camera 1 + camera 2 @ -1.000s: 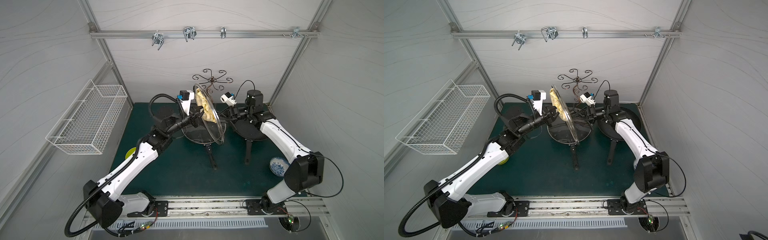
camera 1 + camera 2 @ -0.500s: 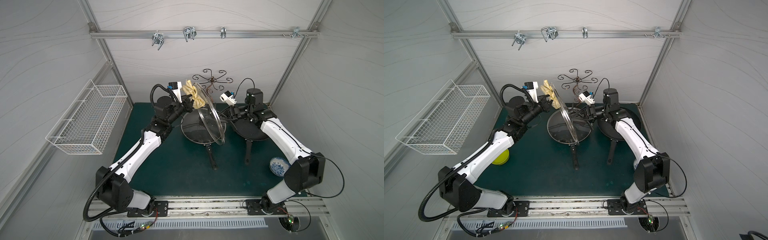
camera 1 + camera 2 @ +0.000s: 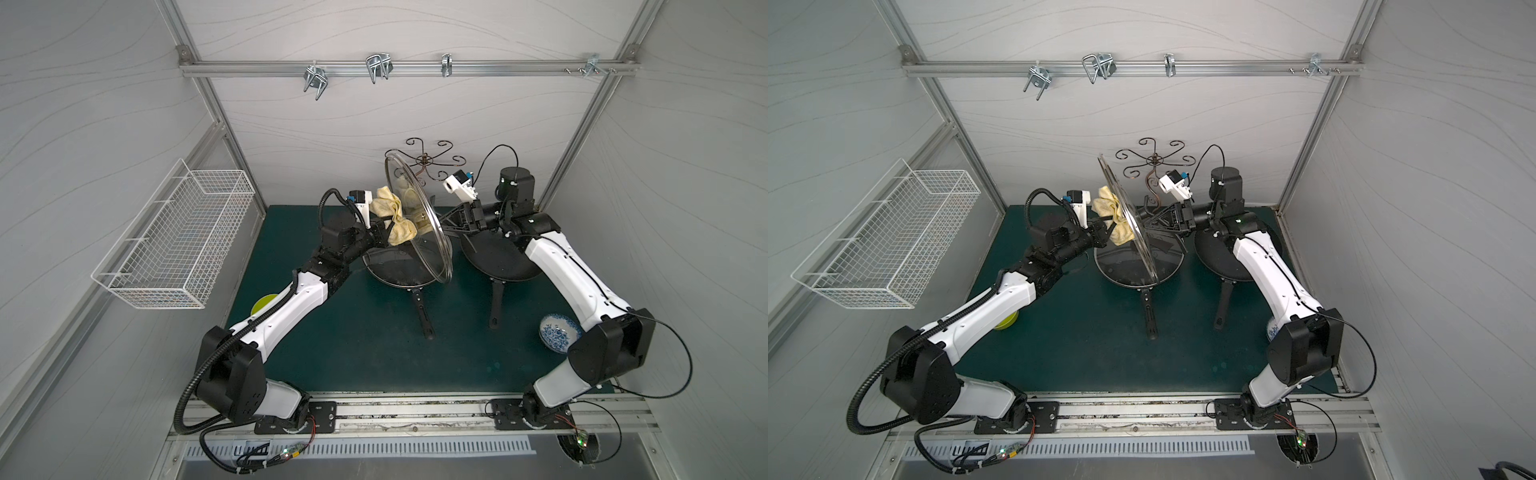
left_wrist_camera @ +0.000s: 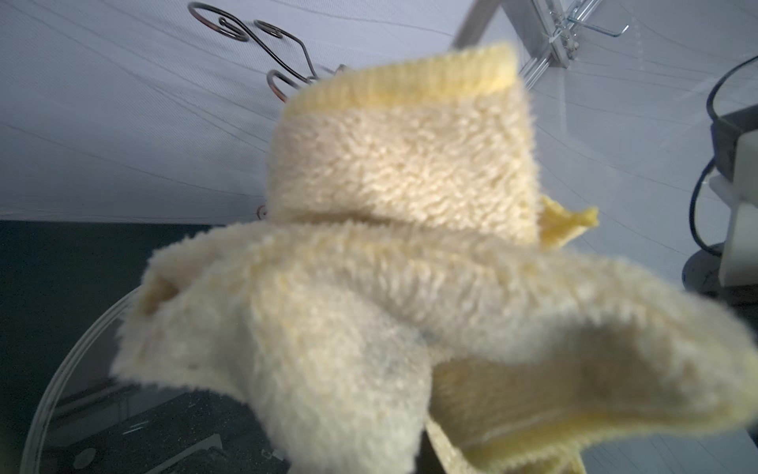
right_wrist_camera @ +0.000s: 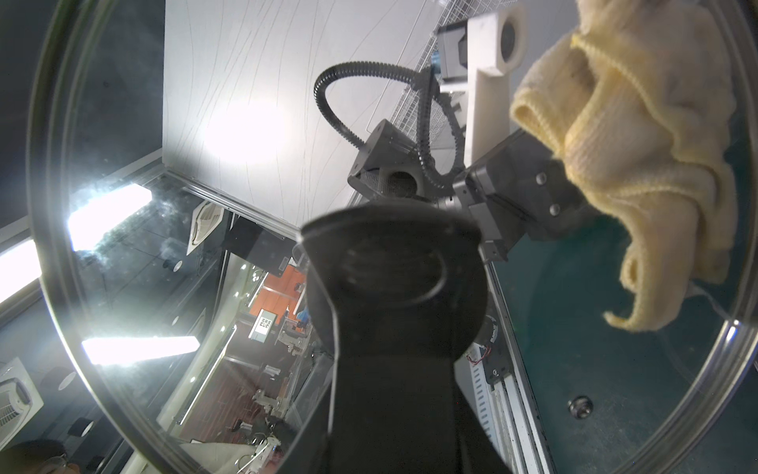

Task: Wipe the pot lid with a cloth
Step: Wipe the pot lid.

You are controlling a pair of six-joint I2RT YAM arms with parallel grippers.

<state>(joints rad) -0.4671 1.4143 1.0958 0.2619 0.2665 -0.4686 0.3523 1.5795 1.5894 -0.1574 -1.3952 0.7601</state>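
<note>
A dark green mat covers the floor of a booth with pale grey walls.

The cloth is a pale yellow, fuzzy rag with faint grey smudges. It is bunched into folds with a ribbed hem showing, and it fills most of the left wrist view. It is held in the air just left of the lid, right up against the glass. I cannot tell whether it presses on it. The lid is a clear glass disc with a metal rim. It stands on edge, tilted, above a black pan.

The left arm reaches up from the front rail with a bent elbow. The left gripper has its jaws pinched together on the cloth. The right arm stretches in from the other side. The right gripper is clamped on the lid's dark knob, and through the glass the cloth shows beyond it.

From left to right:
- A white wire basket hangs on the wall.
- A lime-green bowl sits half hidden under the left arm.
- A second pan lies under the right arm.
- A blue-and-white bowl sits near the right arm's base.

A curly wire stand rises behind the lid, and a rail with metal hooks crosses the back wall.
</note>
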